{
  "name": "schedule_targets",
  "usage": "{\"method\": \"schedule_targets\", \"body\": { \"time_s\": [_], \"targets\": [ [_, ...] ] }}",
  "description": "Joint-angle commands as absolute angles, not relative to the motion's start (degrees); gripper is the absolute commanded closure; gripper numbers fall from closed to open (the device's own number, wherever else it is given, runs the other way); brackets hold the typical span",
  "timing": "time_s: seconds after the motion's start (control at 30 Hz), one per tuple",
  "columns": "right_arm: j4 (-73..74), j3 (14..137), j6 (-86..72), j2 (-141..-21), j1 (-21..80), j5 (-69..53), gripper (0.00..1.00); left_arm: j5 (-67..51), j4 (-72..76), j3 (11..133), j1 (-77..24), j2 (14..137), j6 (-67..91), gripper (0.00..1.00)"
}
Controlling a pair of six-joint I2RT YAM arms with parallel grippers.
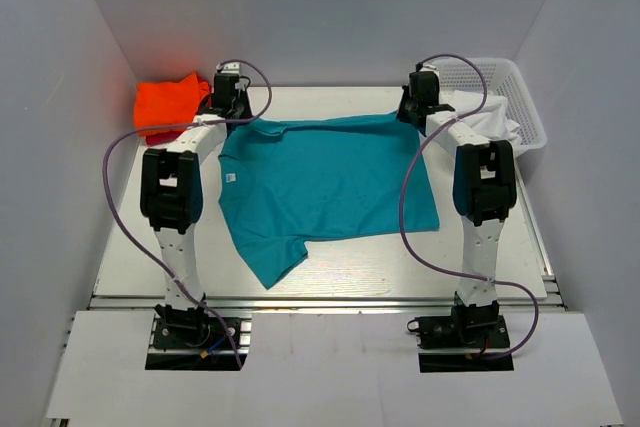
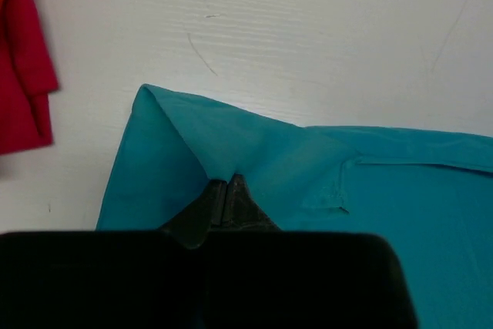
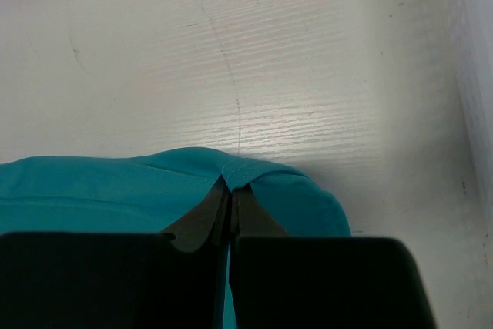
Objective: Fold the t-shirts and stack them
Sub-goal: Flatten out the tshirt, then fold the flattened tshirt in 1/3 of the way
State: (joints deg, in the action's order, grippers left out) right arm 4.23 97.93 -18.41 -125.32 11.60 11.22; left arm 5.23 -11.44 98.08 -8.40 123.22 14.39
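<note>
The teal shirt [image 1: 325, 182] lies on the table [image 1: 130, 257] with its far edge lifted. The left gripper [image 2: 226, 190] and the right gripper [image 3: 229, 194] each pinch 1 far corner tight. The orange shirt [image 1: 168, 102] and red shirt [image 2: 23, 75] lie just beside the left one. A white basket [image 1: 520, 97] stands near the right one, maybe with cloth inside.

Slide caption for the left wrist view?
Left gripper shut on a pinched fold of the teal t-shirt; red t-shirt beside it on the table.
</note>
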Motion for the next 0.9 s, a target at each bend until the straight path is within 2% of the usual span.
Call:
{"method": "schedule_targets", "body": {
  "time_s": [0.0,0.3,0.47,0.87],
  "targets": [
    [5.36,99.06,-14.86,-122.00,10.81,10.37,1.00,3.52,-11.43,90.66,-8.44,111.39,15.99,1.00],
    [8.17,93.43,-10.29,-115.85,10.64,12.21,1.00,9.14,-16.61,71.92,-9.49,94.33,21.70,1.00],
    [9.23,92.02,-8.70,-114.35,10.63,13.18,1.00,3.44,-16.08,61.55,-9.49,88.43,25.30,1.00],
    [12.75,87.02,-9.75,-113.64,10.46,12.74,1.00,-3.95,-19.78,45.71,-10.55,80.77,30.50,0.99]
  ]
}}
